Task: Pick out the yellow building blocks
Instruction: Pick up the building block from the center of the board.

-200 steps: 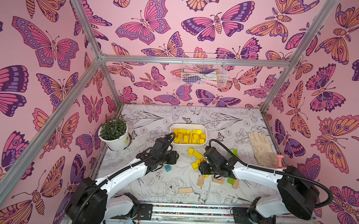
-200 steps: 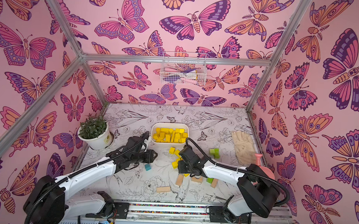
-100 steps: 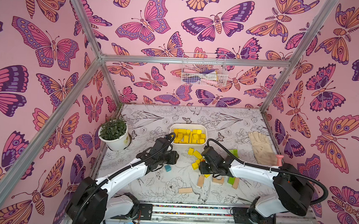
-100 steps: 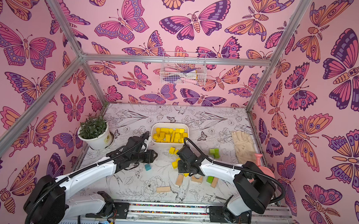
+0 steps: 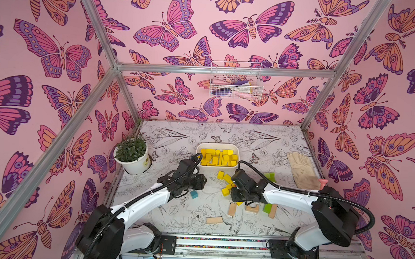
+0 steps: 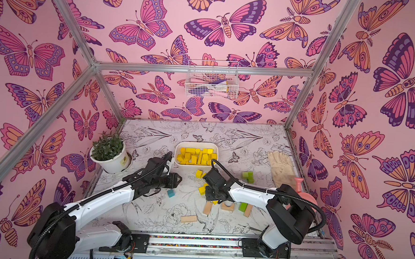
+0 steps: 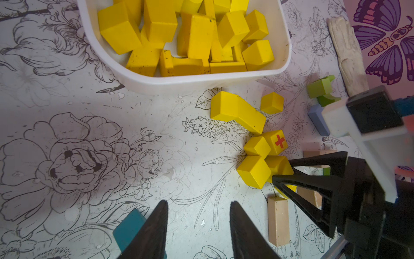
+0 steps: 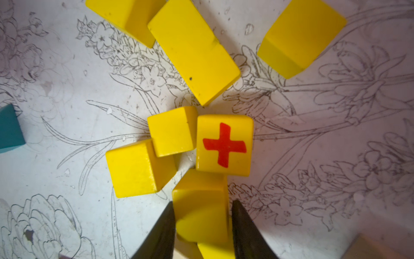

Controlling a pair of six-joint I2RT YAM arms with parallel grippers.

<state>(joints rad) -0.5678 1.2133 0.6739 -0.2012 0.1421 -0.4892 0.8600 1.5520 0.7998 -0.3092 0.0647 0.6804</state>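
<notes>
The step in hand is judged to be the grasp of one more loose block by the right arm. The yellow building blocks [image 5: 218, 157] are found in two places. Most are heaped in the white plastic tray [image 7: 190, 81] at the far middle of the flower-printed table [image 7: 67, 112]. A small cluster lies on the table just in front of the tray, among it a yellow cube marked with a red cross [image 8: 224, 144]. The right gripper [image 8: 202, 208] stands at the near end of this cluster, its jaws set on either side of a plain yellow wooden block [image 8: 199, 192] just beside the marked cube. Whether that block is firmly clamped cannot be told. The left gripper [image 7: 199, 203] hangs over bare table, jaws apart with nothing between them, and a teal block [image 7: 128, 226] lies just beside one finger. For the next move, closure is to be completed. The block is then to be lifted clear of its neighbours and carried over the tray rim. The tan wooden blocks [image 5: 214, 219] and green blocks [image 5: 269, 176] are to be left.
</notes>
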